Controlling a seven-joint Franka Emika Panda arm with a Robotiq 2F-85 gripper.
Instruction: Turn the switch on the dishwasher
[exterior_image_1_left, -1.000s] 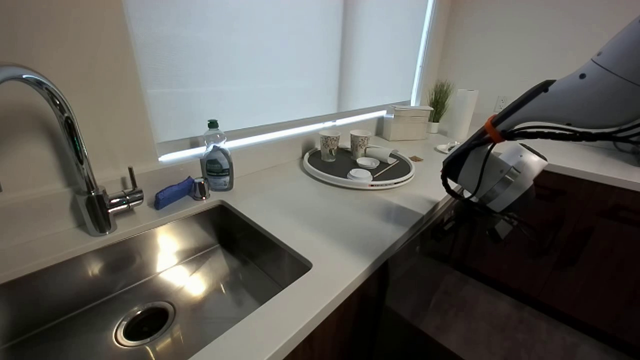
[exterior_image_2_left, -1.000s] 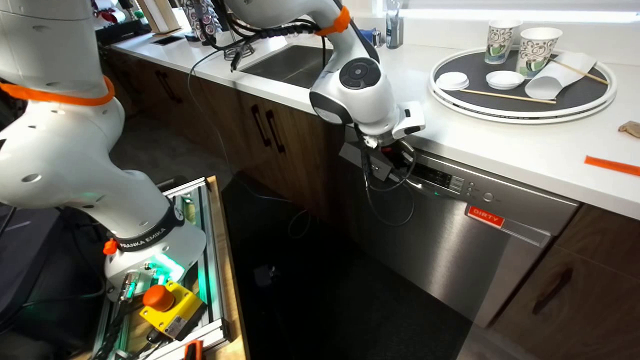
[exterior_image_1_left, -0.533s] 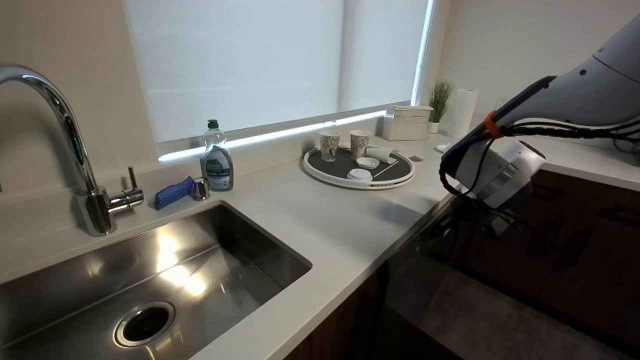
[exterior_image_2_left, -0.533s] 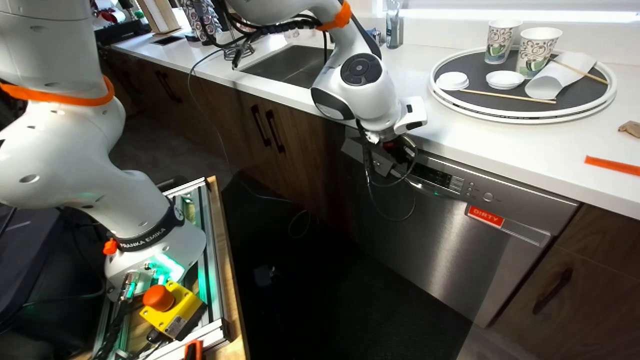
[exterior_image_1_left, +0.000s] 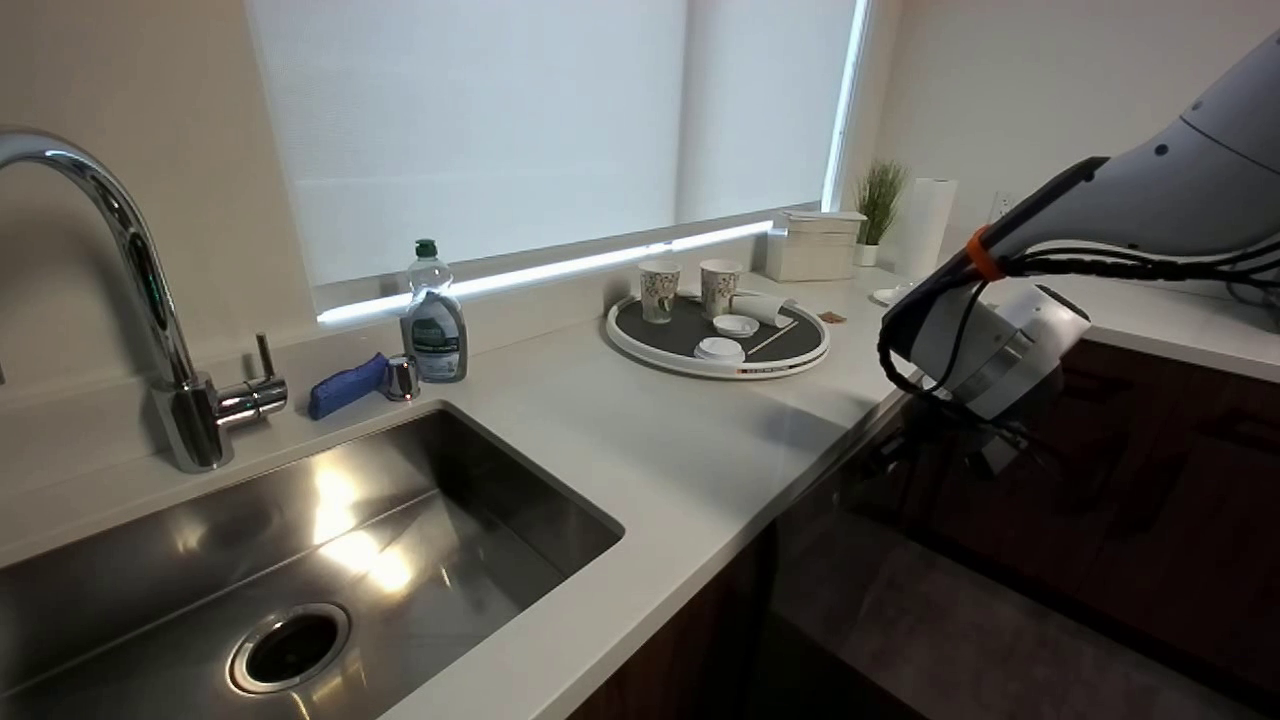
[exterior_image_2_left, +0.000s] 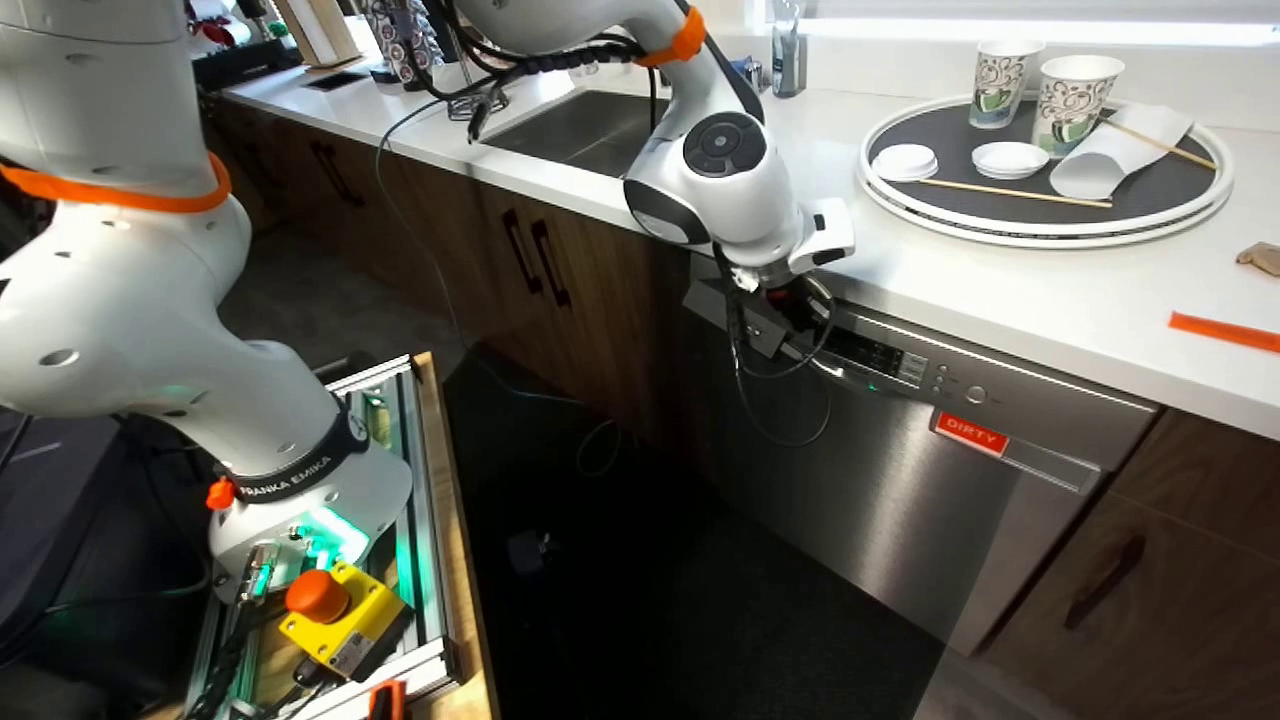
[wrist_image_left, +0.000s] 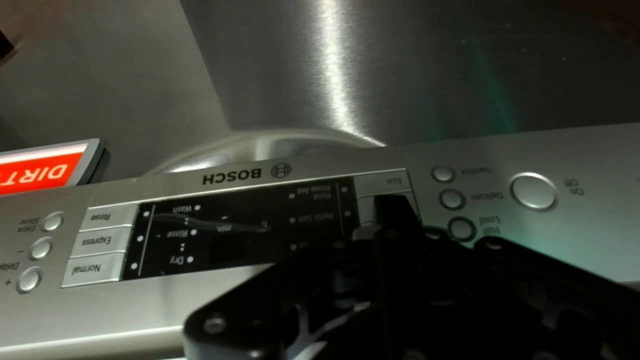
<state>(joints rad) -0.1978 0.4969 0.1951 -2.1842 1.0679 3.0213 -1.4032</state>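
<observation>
Closest, in the wrist view, the black gripper (wrist_image_left: 397, 212) hangs over the control panel (wrist_image_left: 240, 235) of the dishwasher (wrist_image_left: 280, 60). Its fingers look drawn together at the tips, with nothing seen in their hold. The tips cover part of a flat button (wrist_image_left: 366, 210) just below one marked Eco; whether they touch it cannot be told. To their right, past three small buttons (wrist_image_left: 452, 199), sits a round silver button (wrist_image_left: 533, 191) labelled On Off, the lettering upside down. In an exterior view, a yellow box (exterior_image_2_left: 355, 628) with a red-orange knob (exterior_image_2_left: 317, 596) stands beside the robot's base (exterior_image_2_left: 370, 490). Beyond it, the arm (exterior_image_2_left: 740, 195) bends down to the dishwasher, whose grey metal front bears a red sign (exterior_image_2_left: 970, 432) reading DIRTY, beneath a white countertop (exterior_image_2_left: 895, 252) and between dark brown cabinets (exterior_image_2_left: 620, 330). Farther back on the countertop, a round tray (exterior_image_2_left: 1040, 236) carries two patterned paper cups (exterior_image_2_left: 1075, 105), two white lids (exterior_image_2_left: 1010, 159) and thin sticks (exterior_image_2_left: 1050, 198).
</observation>
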